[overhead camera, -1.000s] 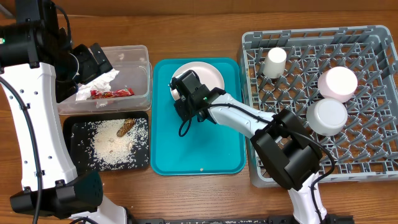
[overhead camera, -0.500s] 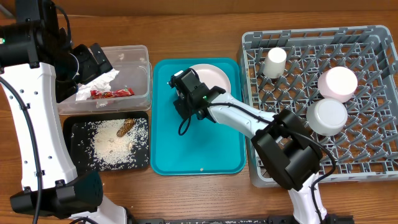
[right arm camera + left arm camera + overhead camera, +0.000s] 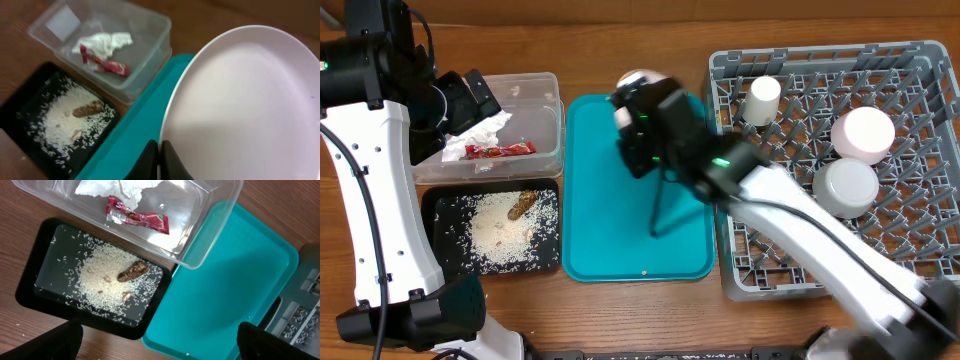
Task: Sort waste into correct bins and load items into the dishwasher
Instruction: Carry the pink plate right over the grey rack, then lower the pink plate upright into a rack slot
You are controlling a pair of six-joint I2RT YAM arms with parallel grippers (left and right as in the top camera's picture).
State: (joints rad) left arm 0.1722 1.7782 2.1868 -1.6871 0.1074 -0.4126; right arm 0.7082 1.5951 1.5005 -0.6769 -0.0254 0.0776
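Lifted off the teal plastic serving tray (image 3: 610, 220) since a second earlier: round white plate (image 3: 240, 110), rim pinched tight in the right gripper (image 3: 159, 150), held over the tray's far edge. Nearest, lay in the shallow black rectangular tray (image 3: 30, 280): pale crumbs (image 3: 102, 272) and a brown food scrap (image 3: 133, 271). Beyond, sat in the clear plastic rectangular tub (image 3: 220, 210): crumpled white paper napkin (image 3: 480, 135) and small red snack wrapper (image 3: 137, 217), touching. Hovered above both bins with the left gripper (image 3: 160, 327) spread wide, holding nothing. Farthest right, stood in the large grey plastic dish rack (image 3: 920, 250): small white cylindrical cup (image 3: 762, 100), two small round bowls (image 3: 845, 187), one faintly pink.
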